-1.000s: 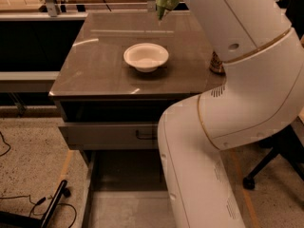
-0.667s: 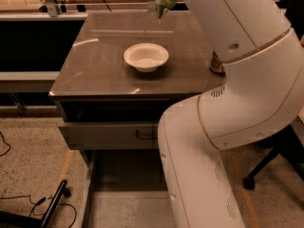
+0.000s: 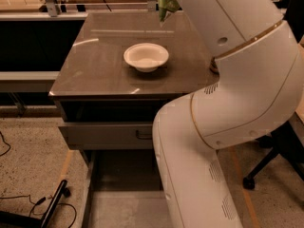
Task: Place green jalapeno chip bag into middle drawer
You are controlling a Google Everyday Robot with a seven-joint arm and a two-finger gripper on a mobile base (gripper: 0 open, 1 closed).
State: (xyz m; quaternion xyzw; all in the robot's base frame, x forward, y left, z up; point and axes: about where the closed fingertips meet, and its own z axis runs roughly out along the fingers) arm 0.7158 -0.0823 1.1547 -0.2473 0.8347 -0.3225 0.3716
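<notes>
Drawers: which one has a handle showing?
The grey-fronted drawer just below the dark gap; the lower opening shows none. Gripper hidden up top, by the hanging chip bag.

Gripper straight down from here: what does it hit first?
Likely bare tabletop beyond the white bowl, with the green jalapeno chip bag touching first; the gripper itself is hidden at the top edge, so depth is uncertain.

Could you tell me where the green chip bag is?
The green foil bag hangs top centre, above the brown table behind the round white bowl; pincer unseen.
</notes>
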